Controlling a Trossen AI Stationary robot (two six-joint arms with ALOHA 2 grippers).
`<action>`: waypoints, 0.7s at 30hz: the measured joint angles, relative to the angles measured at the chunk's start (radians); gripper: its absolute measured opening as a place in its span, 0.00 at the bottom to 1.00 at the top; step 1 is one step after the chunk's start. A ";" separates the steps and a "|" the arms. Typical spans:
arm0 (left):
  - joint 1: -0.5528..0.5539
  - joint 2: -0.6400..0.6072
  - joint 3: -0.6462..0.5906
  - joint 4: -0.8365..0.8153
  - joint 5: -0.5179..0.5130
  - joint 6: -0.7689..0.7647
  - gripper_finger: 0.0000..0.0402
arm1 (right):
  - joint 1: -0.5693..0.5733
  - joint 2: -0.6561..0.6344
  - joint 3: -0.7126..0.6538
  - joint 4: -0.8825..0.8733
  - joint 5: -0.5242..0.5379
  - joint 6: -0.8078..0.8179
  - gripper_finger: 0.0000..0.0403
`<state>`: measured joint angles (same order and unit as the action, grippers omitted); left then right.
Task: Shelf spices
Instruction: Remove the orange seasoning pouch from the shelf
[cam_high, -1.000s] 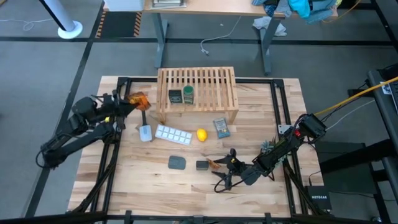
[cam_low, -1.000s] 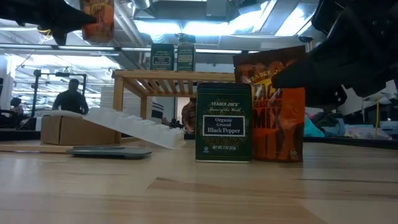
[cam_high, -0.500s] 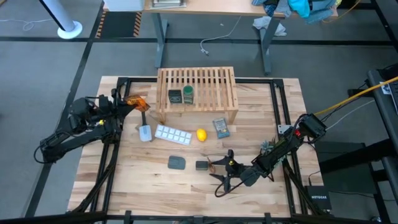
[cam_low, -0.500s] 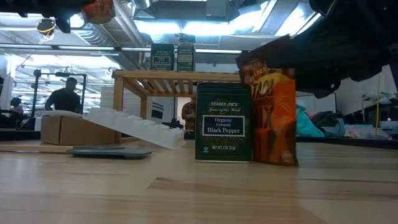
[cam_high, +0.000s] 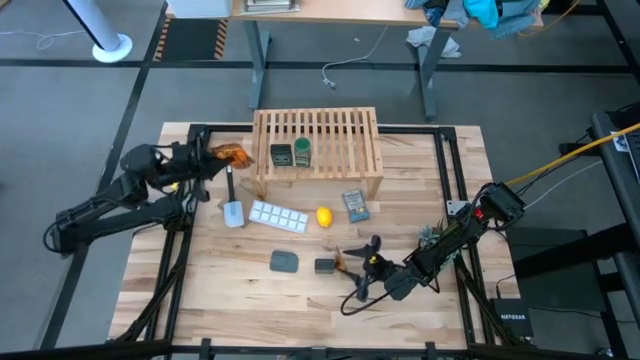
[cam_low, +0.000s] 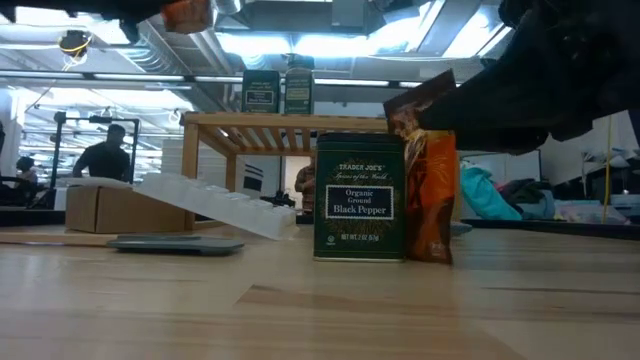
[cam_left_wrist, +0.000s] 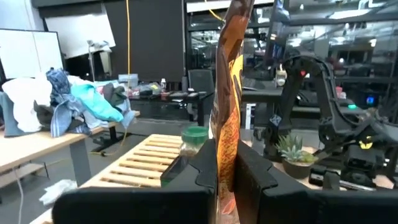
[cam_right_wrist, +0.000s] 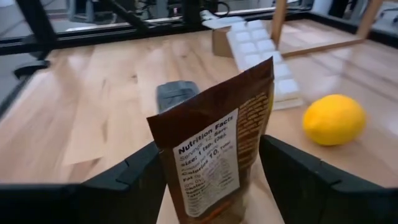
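Observation:
The wooden shelf (cam_high: 318, 145) stands at the table's far middle, with a dark box (cam_high: 282, 154) and a green-lidded jar (cam_high: 302, 151) on its top. My left gripper (cam_high: 220, 158) is shut on an orange-brown packet (cam_high: 236, 155), high beside the shelf's left end. The second dark box (cam_low: 360, 197) stands on the table near the front. The second orange-brown packet (cam_low: 432, 190) stands right beside it, leaning a little. My right gripper (cam_high: 358, 272) is open. Its fingers stand on either side of this packet (cam_right_wrist: 217, 155). My left gripper pinches one end of the packet (cam_left_wrist: 224, 167) between its two fingers, one on each flat face. The fingers lie about level and point toward the shelf. The packet sticks out ahead of them, edge-on in the wrist view, lifted clear of the table. My right gripper: whether its fingers (cam_right_wrist: 146, 177) touch the standing packet I cannot tell.
A white ice tray (cam_high: 277, 216), a lemon (cam_high: 324, 216) and a blue-grey flat packet (cam_high: 355, 206) lie in front of the shelf. A dark grey pad (cam_high: 285, 261) lies left of the dark box. A scraper (cam_high: 232, 210) lies at the left. A small plant (cam_high: 432, 236) stands at the right.
My left gripper has risen and gone toward the shelf's left end with its packet. My right gripper has edged toward the near packet, which has turned about where it stands: it faced the low camera broadside and now shows nearly edge-on, leaning.

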<state>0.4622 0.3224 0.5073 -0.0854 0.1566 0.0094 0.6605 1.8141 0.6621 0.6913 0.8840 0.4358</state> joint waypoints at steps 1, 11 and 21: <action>0.000 0.029 0.011 0.001 0.000 0.002 0.03 | 0.000 -0.003 0.000 -0.009 0.006 0.000 0.62; -0.063 0.223 0.037 0.091 0.006 0.042 0.03 | 0.000 -0.092 0.000 -0.138 -0.048 0.057 0.62; -0.189 0.202 0.058 0.118 -0.006 0.047 0.03 | 0.001 -0.147 -0.001 -0.147 -0.069 0.024 0.62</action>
<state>0.2732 0.5241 0.5651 0.0325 0.1501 0.0565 0.6617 1.6670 0.6613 0.5439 0.8152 0.4594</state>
